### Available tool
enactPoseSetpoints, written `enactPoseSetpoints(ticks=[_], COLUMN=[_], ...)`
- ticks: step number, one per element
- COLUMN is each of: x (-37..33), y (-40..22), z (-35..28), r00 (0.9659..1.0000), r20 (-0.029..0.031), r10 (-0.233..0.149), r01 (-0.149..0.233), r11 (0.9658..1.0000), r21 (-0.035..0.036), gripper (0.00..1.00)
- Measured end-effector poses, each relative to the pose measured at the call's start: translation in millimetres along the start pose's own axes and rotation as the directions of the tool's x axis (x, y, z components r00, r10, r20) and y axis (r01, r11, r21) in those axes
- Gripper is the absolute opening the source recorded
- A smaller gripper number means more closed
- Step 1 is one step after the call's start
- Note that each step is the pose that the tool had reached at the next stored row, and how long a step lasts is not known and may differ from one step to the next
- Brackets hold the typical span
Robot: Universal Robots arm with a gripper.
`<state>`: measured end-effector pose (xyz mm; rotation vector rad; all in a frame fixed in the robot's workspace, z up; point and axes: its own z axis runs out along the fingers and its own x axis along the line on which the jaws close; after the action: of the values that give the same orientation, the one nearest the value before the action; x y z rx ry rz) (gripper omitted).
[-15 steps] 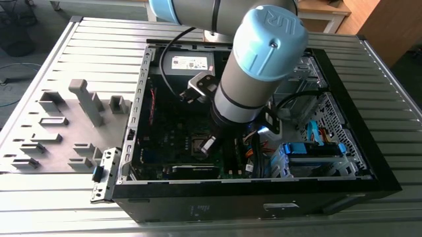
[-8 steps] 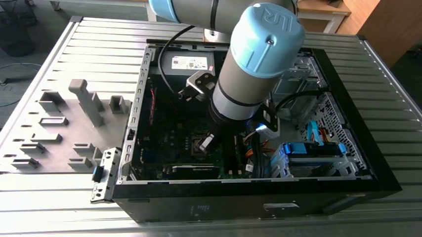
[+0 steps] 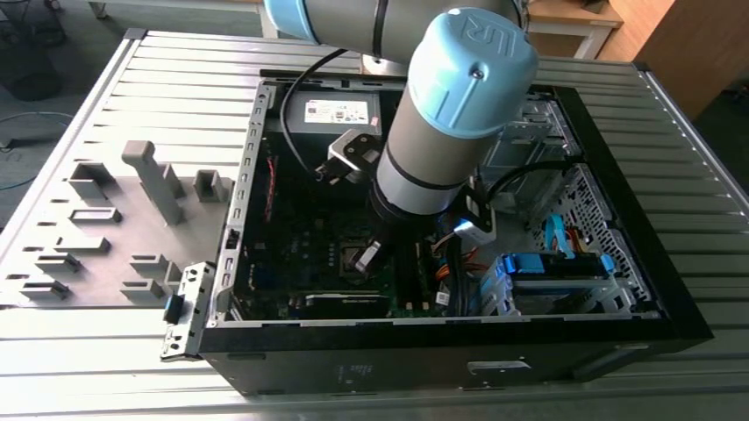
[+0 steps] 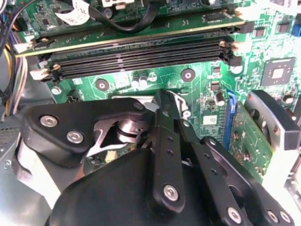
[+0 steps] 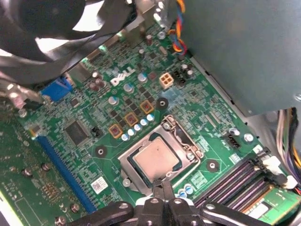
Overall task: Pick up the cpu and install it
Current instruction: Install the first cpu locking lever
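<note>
Pincer fingers pressed together, empty, above the silver-grey square cpu in its socket.

An open black computer case lies on a ribbed metal table. Grey blocks stand near the table's edge at the exterior view's left. Inside the case, a green motherboard carries black memory slots.

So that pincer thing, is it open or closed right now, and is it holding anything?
Pincer: closed, with nothing held between its tips. The silver chip lies in its socket, right by the tips.
</note>
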<state>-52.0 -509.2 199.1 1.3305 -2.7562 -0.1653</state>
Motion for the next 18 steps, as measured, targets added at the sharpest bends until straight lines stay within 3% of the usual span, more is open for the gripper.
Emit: enactPoseSetpoints(ticks=[18], x=[-2.2], y=[-3.7], z=[8.4], r00=[0.9999], r20=[-0.0029], r10=[-0.011], r01=[0.011], r11=[0.9999], r21=[0.0012], gripper=[0.11])
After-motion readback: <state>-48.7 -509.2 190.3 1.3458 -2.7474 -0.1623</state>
